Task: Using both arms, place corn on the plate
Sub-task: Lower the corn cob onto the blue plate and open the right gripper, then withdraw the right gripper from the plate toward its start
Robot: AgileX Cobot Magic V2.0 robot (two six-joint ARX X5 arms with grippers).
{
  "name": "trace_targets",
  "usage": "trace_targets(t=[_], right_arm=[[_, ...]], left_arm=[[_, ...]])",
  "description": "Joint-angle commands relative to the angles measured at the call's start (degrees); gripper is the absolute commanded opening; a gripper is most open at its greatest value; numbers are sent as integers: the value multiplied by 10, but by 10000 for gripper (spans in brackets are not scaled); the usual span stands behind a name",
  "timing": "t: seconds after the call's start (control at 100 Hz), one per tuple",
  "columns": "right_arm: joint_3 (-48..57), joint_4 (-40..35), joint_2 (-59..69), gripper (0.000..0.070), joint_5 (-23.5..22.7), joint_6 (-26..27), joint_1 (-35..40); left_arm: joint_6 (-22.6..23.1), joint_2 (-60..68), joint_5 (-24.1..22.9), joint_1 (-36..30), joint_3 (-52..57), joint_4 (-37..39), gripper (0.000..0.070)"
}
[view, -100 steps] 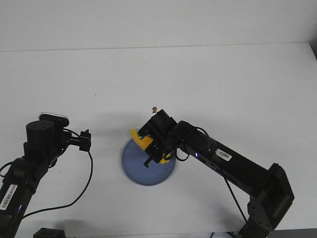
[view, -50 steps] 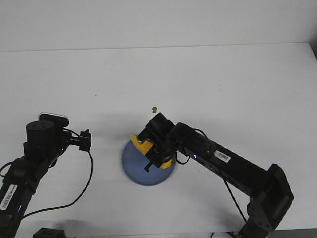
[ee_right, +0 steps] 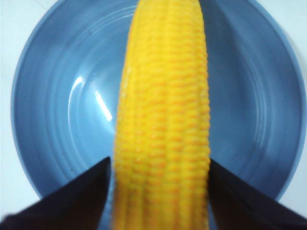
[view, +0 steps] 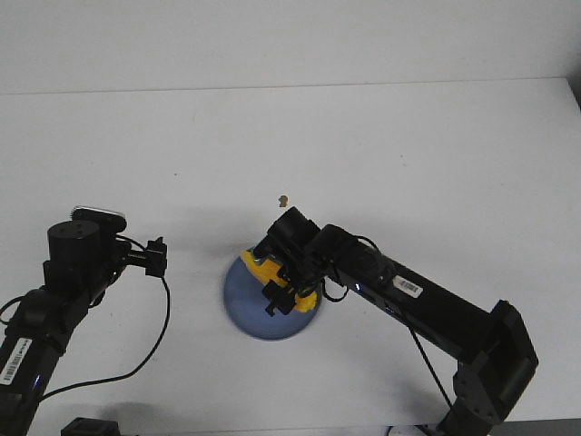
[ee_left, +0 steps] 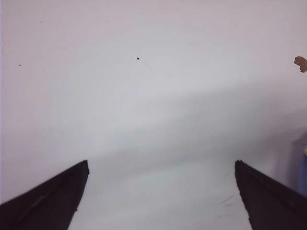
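Note:
The yellow corn (view: 258, 264) lies lengthwise across the periwinkle-blue plate (view: 247, 311), low over or on its middle. My right gripper (view: 277, 300) is opening around the corn, with a black finger on each side. In the right wrist view the corn (ee_right: 163, 110) fills the centre over the plate (ee_right: 53, 120), with the right gripper (ee_right: 159, 162) astride it. My left gripper (view: 156, 259) is open and empty, off to the left of the plate. In the left wrist view the left gripper (ee_left: 160, 165) has its fingers wide apart over bare table.
A tiny brown speck (view: 283, 199) lies on the white table just beyond the plate; it also shows in the left wrist view (ee_left: 301, 63). The plate's edge (ee_left: 303, 175) shows at that view's border. Black cables hang from the left arm.
My right gripper has barely moved, still low over the plate's middle, and is now opening around the corn. The left arm has not moved.

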Motion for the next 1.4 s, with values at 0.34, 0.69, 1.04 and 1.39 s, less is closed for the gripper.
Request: trace_targets(t=[0.34,0.69,1.04,1.39], right_arm=[[7,11,9,519,2,5,2],[7,28,-62,519,21,5,-87],[-25,35,-186,518,32,-4,-260],[-198,129,-415,518,31,0,-412]], left_arm=[[-4,5,-2,-1,3,5,622],[-4,5,-2,-1,3,4,622],[-7,5,-2,-1,3,5,622],[-17,5,-2,-1,3,5,622]])
